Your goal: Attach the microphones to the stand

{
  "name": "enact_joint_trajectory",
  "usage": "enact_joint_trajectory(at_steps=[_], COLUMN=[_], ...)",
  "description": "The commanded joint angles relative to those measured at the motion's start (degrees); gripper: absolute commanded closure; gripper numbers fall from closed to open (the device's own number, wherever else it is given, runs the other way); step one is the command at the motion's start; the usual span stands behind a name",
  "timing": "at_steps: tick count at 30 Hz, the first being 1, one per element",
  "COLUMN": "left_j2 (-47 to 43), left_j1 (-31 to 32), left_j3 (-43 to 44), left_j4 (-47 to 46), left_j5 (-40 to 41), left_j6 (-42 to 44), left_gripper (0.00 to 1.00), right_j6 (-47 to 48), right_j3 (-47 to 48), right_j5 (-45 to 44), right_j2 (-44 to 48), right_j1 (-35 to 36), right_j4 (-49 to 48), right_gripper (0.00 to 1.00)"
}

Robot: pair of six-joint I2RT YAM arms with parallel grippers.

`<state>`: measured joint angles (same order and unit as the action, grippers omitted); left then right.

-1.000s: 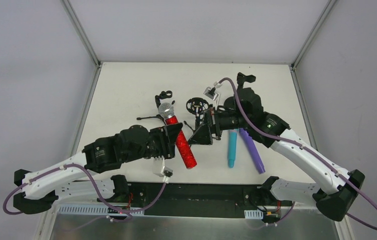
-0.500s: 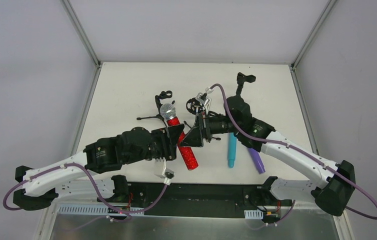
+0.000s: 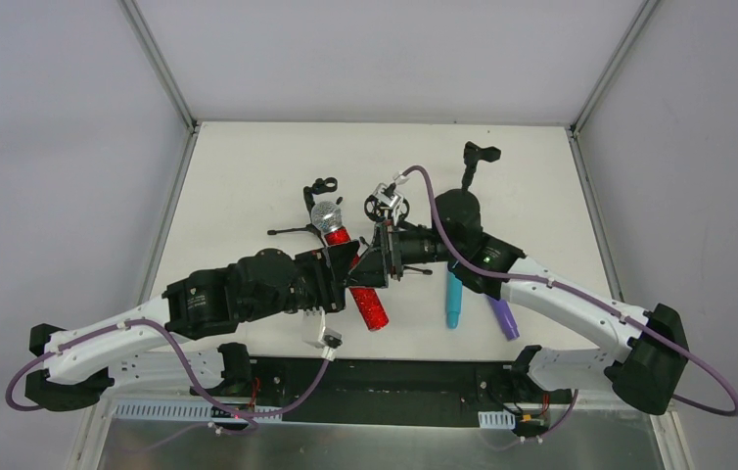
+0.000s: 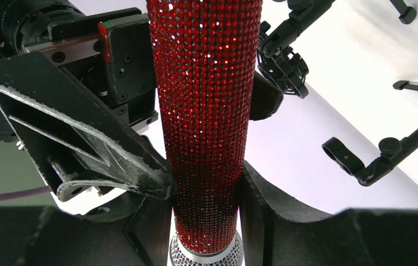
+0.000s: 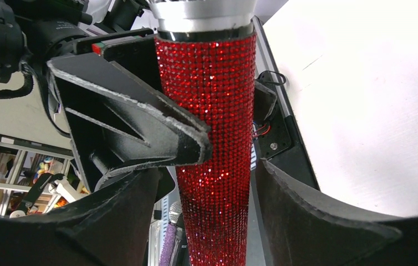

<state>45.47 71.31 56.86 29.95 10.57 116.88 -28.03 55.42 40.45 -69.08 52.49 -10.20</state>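
Observation:
My left gripper (image 3: 347, 272) is shut on the red microphone (image 3: 357, 279) just below its silver mesh head (image 3: 325, 215) and holds it slanted above the table. In the left wrist view the glittery red body (image 4: 207, 111) is pinched between my fingers. My right gripper (image 3: 381, 257) is open and straddles the same body (image 5: 212, 138), with a gap on each side. The cyan microphone (image 3: 454, 299) and the purple microphone (image 3: 503, 316) lie side by side on the table under the right arm. The black stand has clips (image 3: 321, 186) and a round mount (image 3: 382, 204) behind the grippers.
Another stand clip (image 3: 478, 157) stands at the back right. In the left wrist view an open clip on a thin arm (image 4: 356, 163) and the round mount (image 4: 284, 61) sit just beyond the red microphone. Grey walls enclose the white table (image 3: 248, 176).
My right arm has moved slightly left, and its open fingers now sit around the red microphone. My left gripper has held the red microphone almost still.

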Motion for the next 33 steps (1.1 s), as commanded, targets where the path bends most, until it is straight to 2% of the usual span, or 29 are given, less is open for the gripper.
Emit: enact_joint_trajectory(at_steps=[1, 3, 5, 11, 16, 18, 19, 20, 21, 23, 24, 25, 29, 33], left_j2=[-0.31, -0.33, -0.46, -0.67, -1.01, -1.0, -1.02, -1.04, -1.01, -0.92, -0.96, -1.06, -1.43, -1.53], left_j1=[0.61, 0.59, 0.59, 0.59, 0.59, 0.59, 0.61, 0.61, 0.59, 0.59, 0.65, 0.59, 0.61, 0.59], left_j3=[2.12, 2.05, 2.09, 1.79, 1.3, 1.08, 0.92, 0.77, 0.7, 0.28, 0.12, -0.04, -0.44, -1.46], left_j4=[-0.95, -0.93, -0.95, -0.95, -0.95, -0.95, -0.95, -0.97, -0.99, -1.04, -1.04, -1.04, -1.1, -3.2], left_j5=[0.13, 0.11, 0.07, -0.08, 0.07, 0.17, 0.16, 0.14, 0.27, 0.94, 1.25, 1.41, 2.73, 7.77], left_j6=[-0.69, -0.76, -0.84, -1.34, -1.72, -1.92, -2.13, -2.4, -2.73, -2.74, -2.81, -2.99, -3.24, -3.69], left_gripper=[1.0, 1.0, 1.0, 1.0, 1.0, 1.0, 0.95, 0.84, 0.68, 0.43, 0.1, 0.02, 0.01, 0.01], right_j6=[-1.15, -1.08, -1.23, -1.32, -1.15, -1.05, -1.06, -0.99, -0.92, -0.74, -0.67, -0.63, -0.3, 1.0], right_j3=[0.27, -0.02, -0.05, -0.11, -0.22, -0.35, -0.39, -0.44, -0.55, -0.73, -0.75, -0.78, -1.01, -0.43], right_j5=[0.21, -0.22, -0.2, -0.3, -0.32, -0.45, -0.52, -0.66, -0.83, -1.18, -1.26, -1.44, -2.62, -6.03], right_j2=[-0.61, -0.76, -1.0, -1.54, -1.43, -1.44, -1.34, -1.36, -1.33, -1.24, -1.24, -1.17, -0.68, 0.09], right_j1=[0.79, 1.03, 1.27, 1.52, 1.56, 1.52, 1.56, 1.5, 1.55, 1.56, 1.56, 1.52, 1.51, 1.55], right_j4=[-4.66, -4.85, -5.06, -5.33, -5.3, -5.28, -5.32, -5.23, -5.19, -4.92, -4.8, -4.63, -3.87, -0.12], right_gripper=[0.34, 0.34, 0.4, 0.67, 0.99, 1.0, 1.0, 1.0, 1.0, 1.0, 1.0, 1.0, 1.0, 1.0])
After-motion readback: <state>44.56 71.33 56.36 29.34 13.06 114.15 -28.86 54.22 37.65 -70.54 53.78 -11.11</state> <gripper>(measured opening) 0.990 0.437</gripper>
